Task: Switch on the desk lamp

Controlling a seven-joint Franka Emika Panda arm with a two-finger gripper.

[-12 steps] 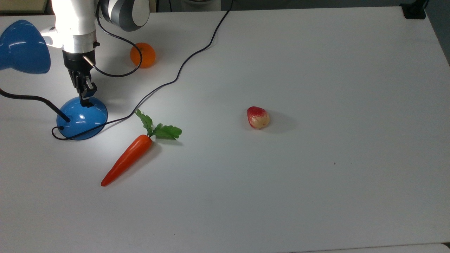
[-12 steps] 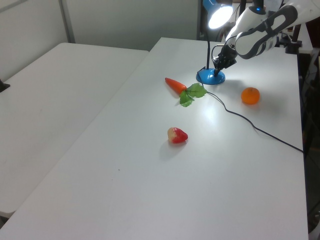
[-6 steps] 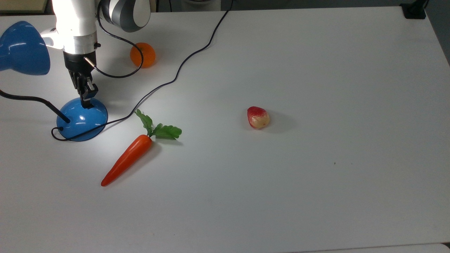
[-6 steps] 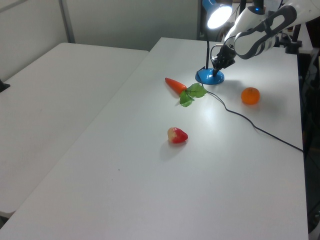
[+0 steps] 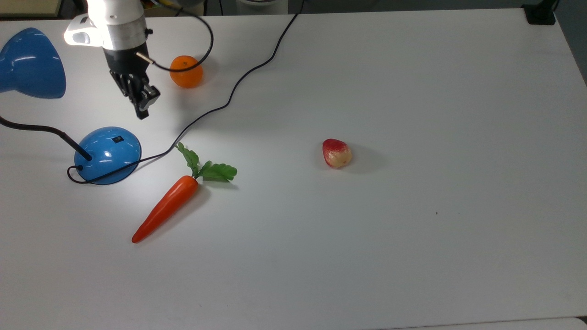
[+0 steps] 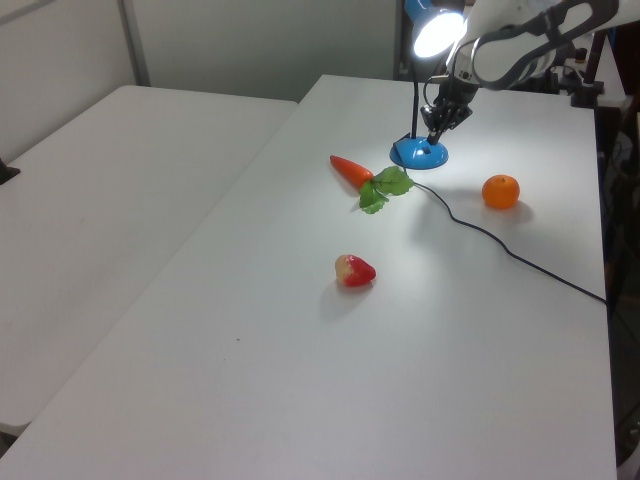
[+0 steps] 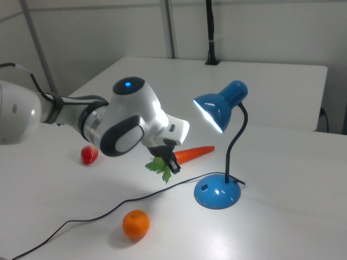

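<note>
Desk lamp [image 5: 107, 153] business looks settled to us: its shade [image 7: 217, 108] glows in the right view and a bright pool lies on the table [image 5: 412, 229] around its blue base, which stands near the top view's left edge. Going near to far in the top view, the carrot [image 5: 167, 206] lies closest to us, its green leaves pointing away from the base; the strawberry-like fruit [image 5: 337, 153] sits well apart on the top view's right. Next comes the base with its small black switch [image 5: 118, 139] showing uncovered. Beyond it hangs the gripper [image 5: 143, 107], clear of the base, fingers drawn together on nothing. Farthest is the orange [image 5: 186, 71], just beside the arm. Since we judge the light on, we would lift straight away, minding the black cord [image 5: 238, 87] and the orange.
</note>
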